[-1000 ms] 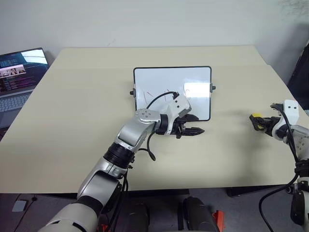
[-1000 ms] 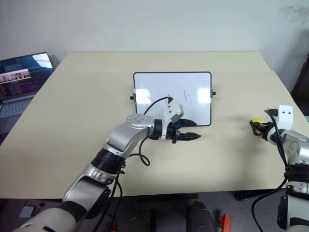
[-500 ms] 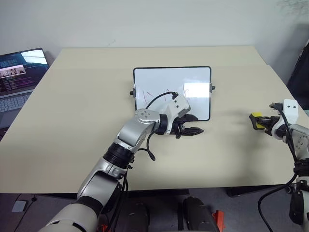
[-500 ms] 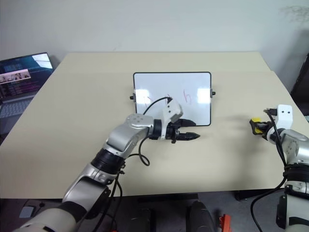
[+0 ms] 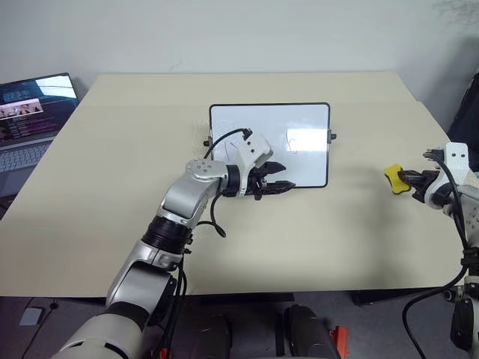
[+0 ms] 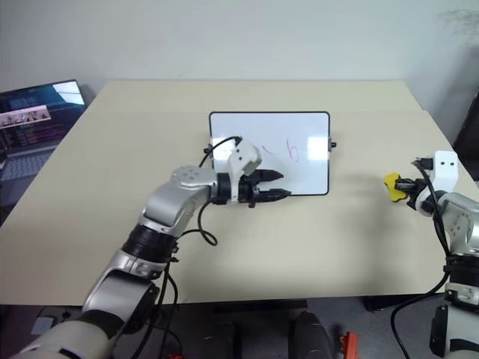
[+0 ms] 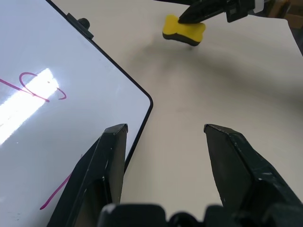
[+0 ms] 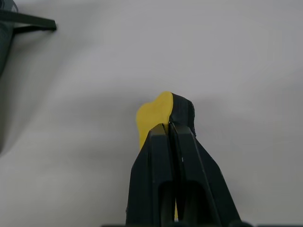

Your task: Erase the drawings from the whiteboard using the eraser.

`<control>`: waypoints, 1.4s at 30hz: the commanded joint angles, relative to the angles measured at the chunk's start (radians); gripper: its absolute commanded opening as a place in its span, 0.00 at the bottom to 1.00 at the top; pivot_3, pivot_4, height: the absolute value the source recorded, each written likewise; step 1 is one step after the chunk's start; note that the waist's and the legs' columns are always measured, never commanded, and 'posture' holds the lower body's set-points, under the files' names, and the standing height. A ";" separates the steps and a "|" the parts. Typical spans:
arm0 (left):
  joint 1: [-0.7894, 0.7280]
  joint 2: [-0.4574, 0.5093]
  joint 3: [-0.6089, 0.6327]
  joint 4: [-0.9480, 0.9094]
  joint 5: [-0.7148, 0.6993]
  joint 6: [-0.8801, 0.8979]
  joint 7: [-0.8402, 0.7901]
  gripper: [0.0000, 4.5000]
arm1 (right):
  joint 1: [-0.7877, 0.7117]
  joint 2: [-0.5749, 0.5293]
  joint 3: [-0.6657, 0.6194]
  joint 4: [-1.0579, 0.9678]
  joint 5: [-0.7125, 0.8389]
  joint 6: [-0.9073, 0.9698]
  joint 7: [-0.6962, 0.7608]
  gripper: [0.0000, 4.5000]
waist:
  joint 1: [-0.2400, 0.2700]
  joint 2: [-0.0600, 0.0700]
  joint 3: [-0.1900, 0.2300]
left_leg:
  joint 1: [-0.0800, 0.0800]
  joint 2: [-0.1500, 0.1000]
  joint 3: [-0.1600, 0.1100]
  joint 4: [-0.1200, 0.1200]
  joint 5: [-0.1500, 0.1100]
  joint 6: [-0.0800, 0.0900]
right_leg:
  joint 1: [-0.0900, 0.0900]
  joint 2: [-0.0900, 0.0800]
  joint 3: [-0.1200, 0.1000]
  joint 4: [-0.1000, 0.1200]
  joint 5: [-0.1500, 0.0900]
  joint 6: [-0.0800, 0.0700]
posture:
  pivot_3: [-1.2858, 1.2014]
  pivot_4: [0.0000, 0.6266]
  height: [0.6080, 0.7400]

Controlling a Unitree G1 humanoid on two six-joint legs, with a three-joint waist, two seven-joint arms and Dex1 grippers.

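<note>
Whiteboard [image 5: 299, 127] first: we see a small glossy white board with a thin black frame, rounded corners and a little black knob on each short side, lying flat near the middle of the pale table [image 5: 112, 187]. Drawings [image 6: 293, 152] on it are a few thin reddish strokes, a small looped squiggle near the right half and fainter lines toward the left, beside a bright glare patch. We find the eraser [image 5: 394, 178] well apart from the board, off to its right, a small bright yellow block with a waisted, bone-like outline and a dark underside. Our right gripper [image 8: 169, 127] has its two black fingers pinched together on the eraser's edge, and in the left wrist view the block hangs just above its own shadow on the table. Our left gripper [image 5: 278, 185] sits over the board's near edge with its fingers spread apart and nothing between them; one finger lies over the white surface, the other over the bare table. A laptop [image 5: 30, 112] stands open at the table's far left.
</note>
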 commanded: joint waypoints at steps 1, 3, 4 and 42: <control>-0.003 -0.010 0.005 -0.035 0.000 -0.006 0.000 0.62 | -0.031 -0.006 -0.014 0.046 -0.024 -0.041 -0.025 0.00 | 0.002 0.000 0.000 | 0.000 0.000 0.000 0.000 0.000 0.000 | 0.000 0.000 0.000 0.000 0.000 0.000 | 0.52 0.24 1.00; 0.001 -0.009 0.004 -0.037 0.002 -0.007 -0.001 0.62 | -0.044 -0.006 -0.006 0.095 -0.037 -0.050 -0.032 0.00 | 0.001 0.000 0.000 | 0.000 0.000 0.000 0.000 0.000 0.000 | 0.000 0.000 0.000 0.000 0.000 0.000 | 0.52 0.24 1.00; 0.002 -0.009 0.004 -0.038 0.003 -0.007 -0.001 0.62 | -0.047 -0.006 -0.002 0.110 -0.041 -0.052 -0.030 0.00 | 0.001 0.000 0.000 | 0.000 0.000 0.000 0.000 0.000 0.000 | 0.000 0.000 0.000 0.000 0.000 -0.001 | 0.52 0.24 1.00; 0.033 0.021 0.014 -0.048 0.022 -0.001 0.006 0.62 | -0.078 -0.029 0.045 0.102 -0.049 -0.074 0.085 0.99 | -0.006 0.000 0.000 | 0.000 0.000 0.000 0.000 0.000 0.000 | 0.000 0.000 0.000 0.000 0.001 -0.002 | 0.52 0.24 1.00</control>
